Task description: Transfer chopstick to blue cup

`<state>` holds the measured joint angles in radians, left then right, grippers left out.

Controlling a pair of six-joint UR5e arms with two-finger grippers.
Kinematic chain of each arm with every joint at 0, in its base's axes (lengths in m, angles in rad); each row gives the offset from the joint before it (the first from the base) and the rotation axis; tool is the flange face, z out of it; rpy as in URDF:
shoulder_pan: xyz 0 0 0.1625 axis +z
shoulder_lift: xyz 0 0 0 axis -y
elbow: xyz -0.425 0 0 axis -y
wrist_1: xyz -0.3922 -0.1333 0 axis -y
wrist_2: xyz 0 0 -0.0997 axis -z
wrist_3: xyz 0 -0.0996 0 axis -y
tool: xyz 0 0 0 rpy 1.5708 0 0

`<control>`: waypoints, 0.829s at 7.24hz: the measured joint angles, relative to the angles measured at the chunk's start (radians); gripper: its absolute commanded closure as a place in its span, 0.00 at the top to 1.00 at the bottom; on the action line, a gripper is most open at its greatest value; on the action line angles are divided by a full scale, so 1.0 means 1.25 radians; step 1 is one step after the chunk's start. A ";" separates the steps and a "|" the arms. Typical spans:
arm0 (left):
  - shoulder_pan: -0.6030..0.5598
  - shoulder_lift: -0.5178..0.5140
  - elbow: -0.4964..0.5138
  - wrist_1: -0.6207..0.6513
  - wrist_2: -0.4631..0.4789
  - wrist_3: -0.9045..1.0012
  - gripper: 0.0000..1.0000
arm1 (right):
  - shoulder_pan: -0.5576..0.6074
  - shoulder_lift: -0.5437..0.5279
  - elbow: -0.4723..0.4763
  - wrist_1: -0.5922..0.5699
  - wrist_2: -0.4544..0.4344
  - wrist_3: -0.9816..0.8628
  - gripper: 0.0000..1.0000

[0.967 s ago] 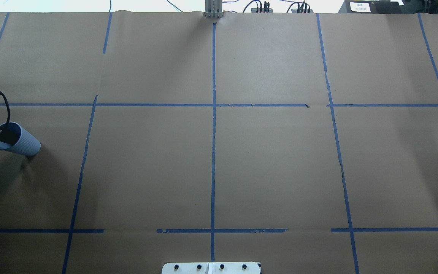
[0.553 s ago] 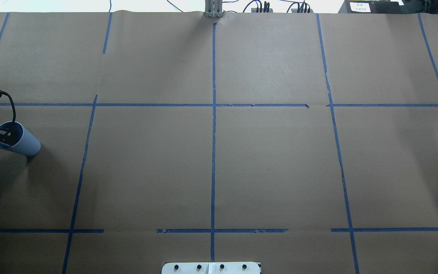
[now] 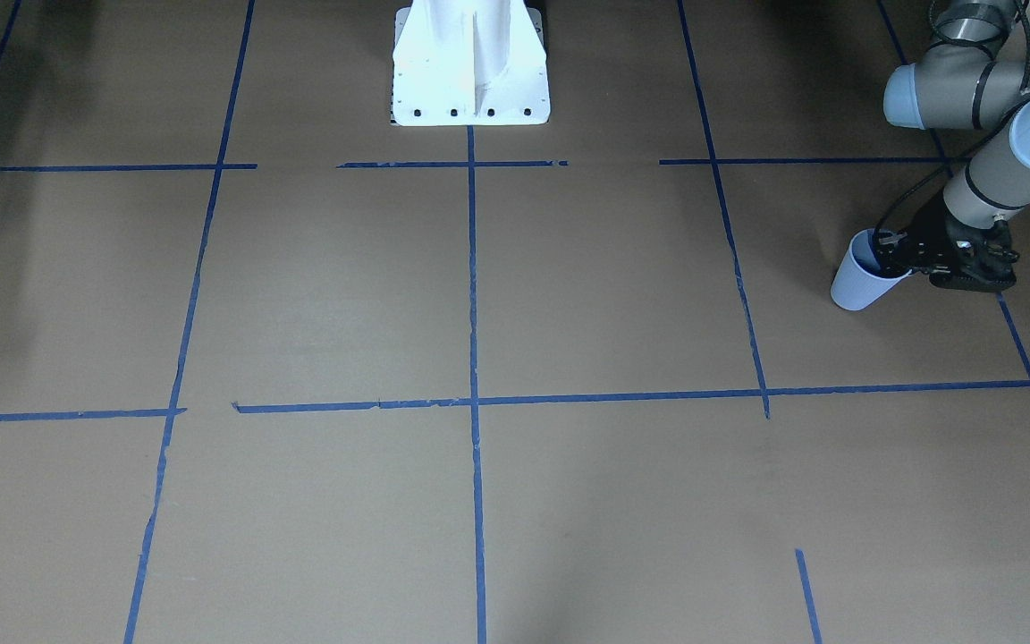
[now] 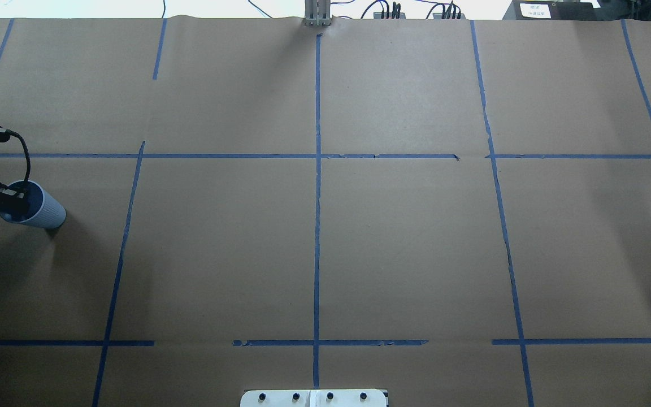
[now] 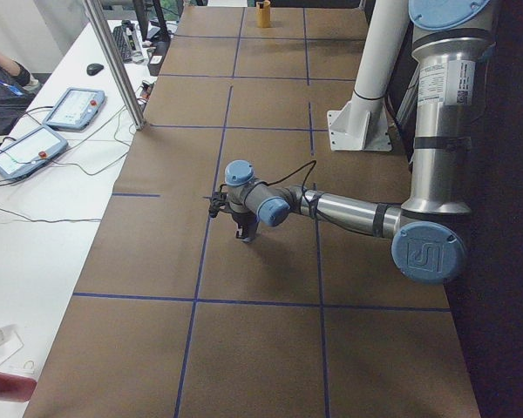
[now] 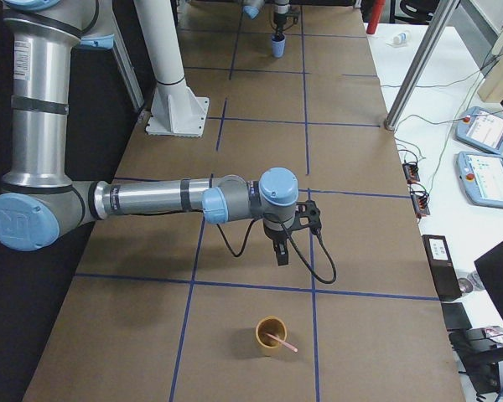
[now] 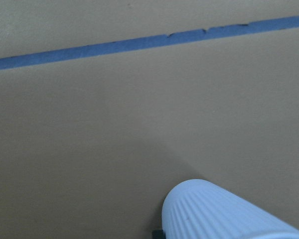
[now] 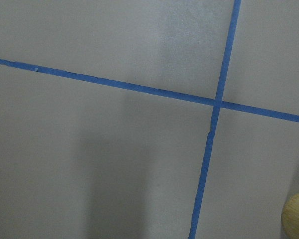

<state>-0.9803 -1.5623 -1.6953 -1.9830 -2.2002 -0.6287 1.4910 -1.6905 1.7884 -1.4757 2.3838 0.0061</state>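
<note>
The blue cup (image 4: 40,209) is at the far left of the overhead view, upright, its ribbed side also in the left wrist view (image 7: 219,211). My left gripper (image 4: 13,196) is shut on its rim, one finger inside; it also shows in the front view (image 3: 892,255) with the cup (image 3: 856,284). A pale pink chopstick (image 6: 281,341) leans in a brown cup (image 6: 270,335) in the exterior right view. My right gripper (image 6: 281,251) hangs above the table just beyond that cup; I cannot tell if it is open or shut.
Brown paper with blue tape lines (image 4: 317,226) covers the table. The white robot base (image 3: 470,63) stands at the middle of its near edge. The brown cup's rim (image 8: 296,215) shows at the right wrist view's lower right corner.
My left gripper has shifted slightly right with the blue cup, and the cup still stands upright.
</note>
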 measured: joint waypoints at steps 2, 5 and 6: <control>-0.005 -0.035 -0.016 0.026 -0.055 -0.006 0.00 | 0.000 0.000 0.000 0.000 0.000 0.000 1.00; 0.027 -0.222 -0.079 0.225 -0.067 -0.153 0.00 | -0.001 0.000 0.000 -0.001 0.000 0.001 1.00; 0.088 -0.303 -0.080 0.263 -0.043 -0.261 0.00 | -0.001 0.000 0.000 -0.001 0.001 0.001 1.00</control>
<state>-0.8707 -1.9409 -1.7951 -1.6537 -2.2544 -0.9553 1.4898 -1.6904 1.7881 -1.4770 2.3852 0.0074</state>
